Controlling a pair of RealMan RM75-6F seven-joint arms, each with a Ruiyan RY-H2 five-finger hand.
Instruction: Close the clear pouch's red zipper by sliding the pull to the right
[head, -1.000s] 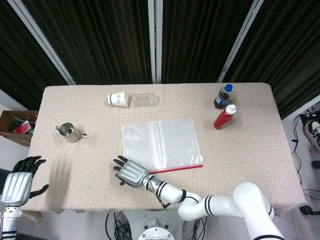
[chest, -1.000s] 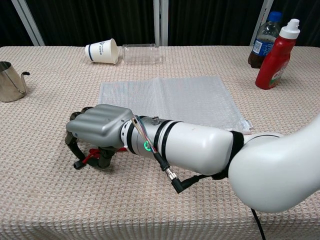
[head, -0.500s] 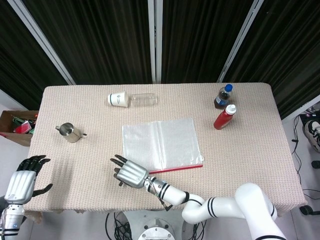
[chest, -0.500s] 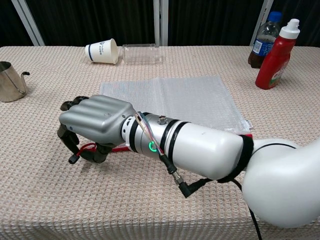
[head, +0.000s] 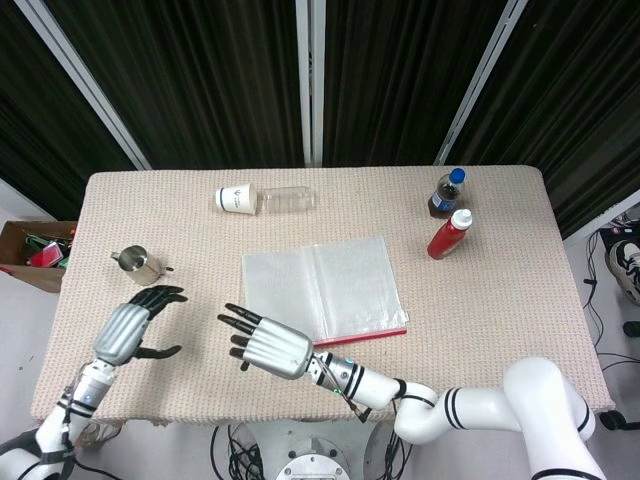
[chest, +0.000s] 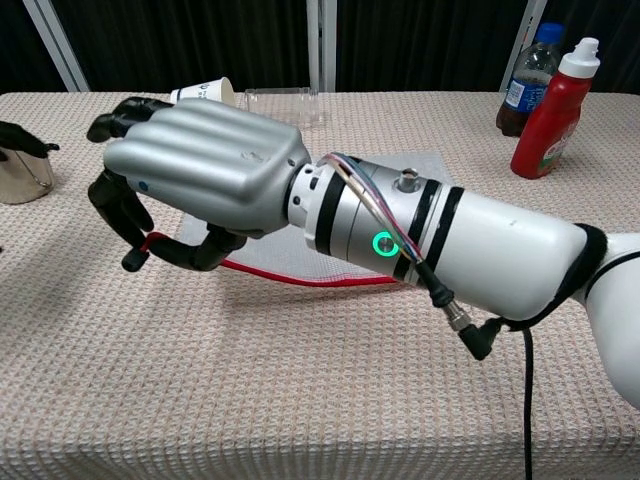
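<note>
The clear pouch (head: 320, 288) lies mid-table with its near left corner lifted, its red zipper (head: 370, 335) along the near edge. My right hand (head: 265, 345) hovers at the pouch's near left corner. In the chest view this right hand (chest: 200, 170) is raised off the cloth and pinches the red pull (chest: 150, 240) between thumb and a finger. The red zipper strip (chest: 300, 278) trails from it to the right under the forearm. My left hand (head: 130, 330) hangs over the table's left part with its fingers spread, holding nothing. Only its dark fingertips (chest: 20, 138) show at the chest view's left edge.
A metal pitcher (head: 140, 265) stands just beyond my left hand. A tipped paper cup (head: 235, 198) and a clear jar (head: 288, 199) lie at the back. A red squeeze bottle (head: 450, 235) and a soda bottle (head: 448, 190) stand back right. A cardboard box (head: 30, 250) sits off the left edge.
My right hand has risen off the cloth with the red pull in its pinch. My left hand has come in from the table's left corner to beside the pitcher.
</note>
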